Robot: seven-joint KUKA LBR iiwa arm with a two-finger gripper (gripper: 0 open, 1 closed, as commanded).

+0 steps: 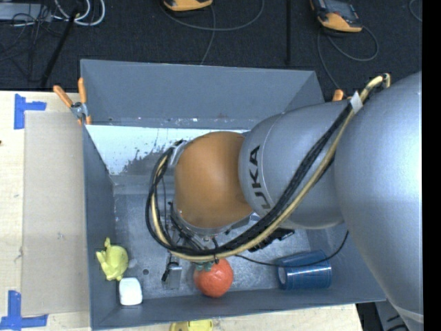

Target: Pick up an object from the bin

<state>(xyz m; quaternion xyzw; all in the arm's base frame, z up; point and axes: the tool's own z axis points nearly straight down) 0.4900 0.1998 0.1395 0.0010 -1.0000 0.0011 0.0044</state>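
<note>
Four loose things lie in a row along the lower edge of the grey bin point(200, 92); the upper part of its floor is bare.

1. At the lower left sits a yellow toy figure point(112, 259), near the left wall.
2. Just below and to the right of it lies a small white block point(130, 292), close to the near wall and nearly touching the toy.
3. At lower centre the gripper point(187, 262) hangs low over the floor beneath the orange wrist cover point(207, 178), ringed by looped cables. Whether it is apart or together cannot be told, because the cover and cables hide most of it.
4. Immediately to the right of the gripper, and slightly lower in the frame, sits a red round fruit-shaped thing point(214, 276) with a green top. Whether it is in contact with the gripper cannot be told; nothing shows it as gripped.
5. Further right, well apart from the red thing, a blue cylinder point(305, 269) lies on its side with its long axis running left to right.

Judgement: the red thing is the nearest candidate. Being round, it sets no gripping axis, so the governing relation is the small offset to the right and downward in the frame. The white block is next nearest, to the left.
</note>
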